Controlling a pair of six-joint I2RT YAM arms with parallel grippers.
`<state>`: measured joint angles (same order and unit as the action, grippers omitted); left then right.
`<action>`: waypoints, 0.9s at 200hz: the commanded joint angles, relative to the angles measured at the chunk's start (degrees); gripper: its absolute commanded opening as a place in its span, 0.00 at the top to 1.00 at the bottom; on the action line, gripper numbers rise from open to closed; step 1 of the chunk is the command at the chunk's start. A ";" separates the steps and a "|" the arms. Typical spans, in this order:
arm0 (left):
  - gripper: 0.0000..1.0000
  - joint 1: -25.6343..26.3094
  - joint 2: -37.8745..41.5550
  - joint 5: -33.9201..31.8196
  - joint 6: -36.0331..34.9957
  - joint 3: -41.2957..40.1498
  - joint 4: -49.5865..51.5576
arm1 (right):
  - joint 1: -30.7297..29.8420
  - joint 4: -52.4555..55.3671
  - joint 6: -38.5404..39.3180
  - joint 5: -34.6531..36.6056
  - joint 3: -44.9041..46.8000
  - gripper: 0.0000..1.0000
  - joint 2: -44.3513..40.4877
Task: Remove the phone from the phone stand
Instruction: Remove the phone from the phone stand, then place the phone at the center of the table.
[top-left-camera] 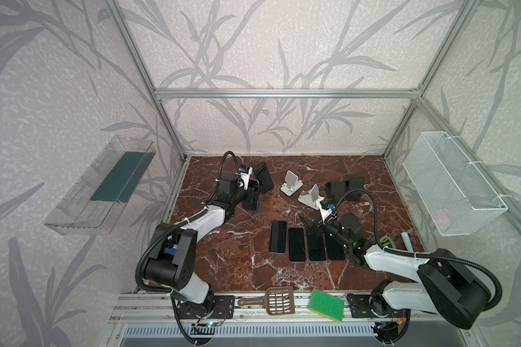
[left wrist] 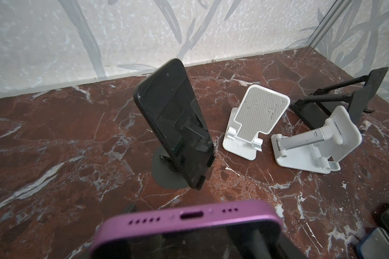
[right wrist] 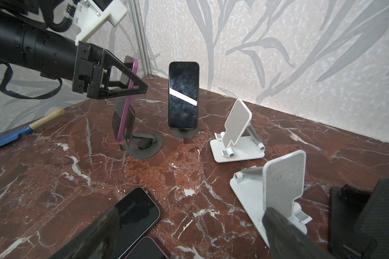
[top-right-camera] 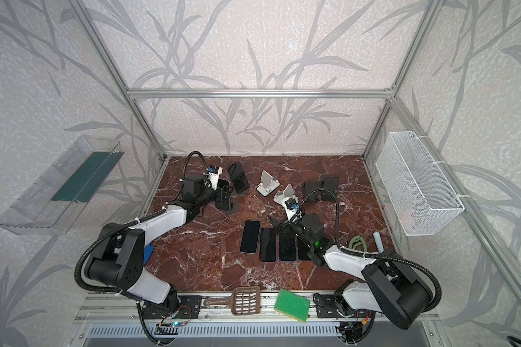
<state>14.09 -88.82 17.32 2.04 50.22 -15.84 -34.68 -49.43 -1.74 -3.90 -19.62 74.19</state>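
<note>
Purple phone [right wrist: 125, 112]: we record it upright with a slight tilt, clamped across its long side edges by the left gripper [right wrist: 131, 87], whose jaws are set wide on it. Its port edge is the part nearest the left wrist camera, where the purple phone [left wrist: 189, 217] shows large and blurred. Directly beneath that gripper we list the phone stand [right wrist: 144, 145], black with a round base. The phone's lower end hangs close against the stand's back plate, just above the lip, and we cannot tell whether the two touch. Just beyond the left gripper, on its right: one black phone [right wrist: 183, 96] seated in a second round-based stand [right wrist: 184, 133], screen facing the arms. Farther to that gripper's right we count two white folding stands [top-left-camera: 291, 181] [top-left-camera: 312, 196], apart from each other, then a pair of black stands [top-left-camera: 336, 189] side by side. Right gripper [top-left-camera: 309, 226]: jaws spread wide and holding nothing, well apart from the purple phone, hovering over the far end of a row of four dark phones [top-left-camera: 297, 245] that lie flat on the marble tabletop [top-left-camera: 223, 264]. Two of the row lie to this gripper's left and two run beneath it and its arm. To its right, near the table edge, we note a green ring-shaped item [top-left-camera: 385, 241] and a pale tube [top-left-camera: 406, 240], both too small to name. Past them a white wire basket [top-left-camera: 451, 180] hangs on the side wall.
</note>
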 commanded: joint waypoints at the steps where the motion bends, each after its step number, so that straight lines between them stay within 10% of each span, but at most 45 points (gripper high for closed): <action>1: 0.46 -0.08 3.85 -0.77 1.41 3.10 -0.37 | -0.31 -2.06 -0.43 0.56 0.88 0.01 -0.36; 180: 0.47 18.37 28.61 -22.58 20.97 -10.86 24.59 | -0.35 -2.16 -0.62 0.83 1.16 0.01 -0.84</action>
<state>31.20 -61.41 -1.19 16.84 40.60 7.07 -34.68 -49.52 -1.93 -3.46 -19.09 74.19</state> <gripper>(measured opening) 0.725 0.991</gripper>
